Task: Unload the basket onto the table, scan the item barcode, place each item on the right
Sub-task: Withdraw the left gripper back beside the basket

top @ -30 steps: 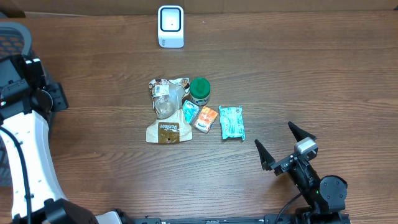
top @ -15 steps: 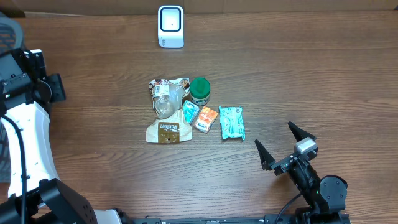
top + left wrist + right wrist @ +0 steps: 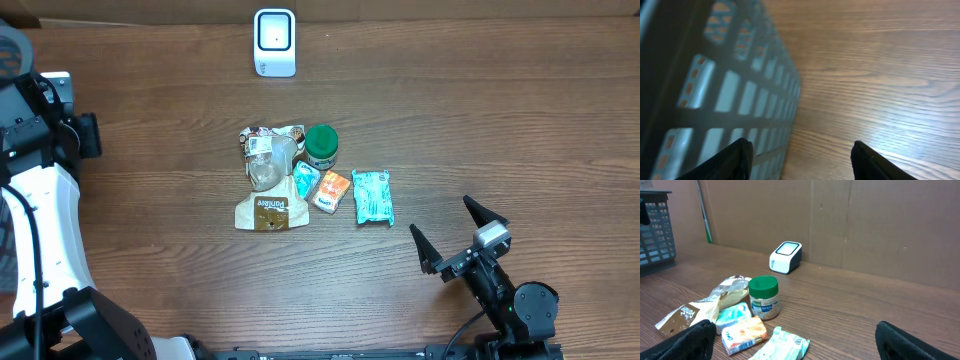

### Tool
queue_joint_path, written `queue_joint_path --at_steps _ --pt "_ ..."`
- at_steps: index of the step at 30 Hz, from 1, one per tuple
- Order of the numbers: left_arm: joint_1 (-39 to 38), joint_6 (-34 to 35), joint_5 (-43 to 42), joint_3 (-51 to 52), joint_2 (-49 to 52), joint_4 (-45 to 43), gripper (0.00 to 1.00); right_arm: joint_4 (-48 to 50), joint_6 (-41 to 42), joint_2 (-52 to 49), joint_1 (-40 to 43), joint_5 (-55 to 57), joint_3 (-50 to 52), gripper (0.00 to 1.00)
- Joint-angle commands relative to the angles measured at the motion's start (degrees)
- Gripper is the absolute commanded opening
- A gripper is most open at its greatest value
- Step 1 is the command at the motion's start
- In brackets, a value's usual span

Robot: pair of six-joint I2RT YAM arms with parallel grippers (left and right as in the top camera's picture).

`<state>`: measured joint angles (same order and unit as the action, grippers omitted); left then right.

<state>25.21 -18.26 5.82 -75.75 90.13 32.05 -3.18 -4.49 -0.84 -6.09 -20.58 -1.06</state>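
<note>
Overhead view: the items (image 3: 300,180) lie at frame centre, the scanner (image 3: 274,42) at top centre. Right gripper (image 3: 439,215) (lower right) gapes empty. Left gripper (image 3: 801,152), by the basket (image 3: 715,100), likewise. Best approach: take the outlying teal packet (image 3: 372,196) and turn its barcode scannerward.

You have a brown wood-grain worktop (image 3: 500,120) filling the overhead view. At its left end you can see a dark plastic basket (image 3: 657,232) with a grid of openings in its wall. In the left wrist view that wall stands close and blurred, just beside bare wood. Behind the worktop runs a plain cardboard backdrop (image 3: 880,225). A thin green rod (image 3: 703,217) stands slightly tilted against it, near the basket.
</note>
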Motion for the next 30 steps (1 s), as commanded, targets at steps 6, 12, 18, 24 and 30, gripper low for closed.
queue_joint_path --at_steps 6,12,18,24,30 --pt "-7.85 9.86 -6.93 -0.92 -6.19 8.0 0.99 0.11 0.15 0.68 -0.33 -0.07 0.61 1.0" --pt "-9.01 18.32 -6.93 -0.87 -4.33 20.7 1.0 0.11 0.15 0.68 -0.33 -0.07 0.61 1.0" --pt "-9.01 18.27 -6.75 -0.87 -2.1 23.47 0.99 0.11 0.15 0.68 -0.33 -0.07 0.61 1.0" --pt "-9.03 18.34 -7.43 -0.85 -1.73 23.06 1.0 0.11 0.15 0.68 -0.33 -0.07 0.61 1.0" --pt "-9.03 18.29 -7.34 -0.87 -1.73 23.04 0.99 0.09 0.15 0.68 -0.33 -0.07 0.61 1.0"
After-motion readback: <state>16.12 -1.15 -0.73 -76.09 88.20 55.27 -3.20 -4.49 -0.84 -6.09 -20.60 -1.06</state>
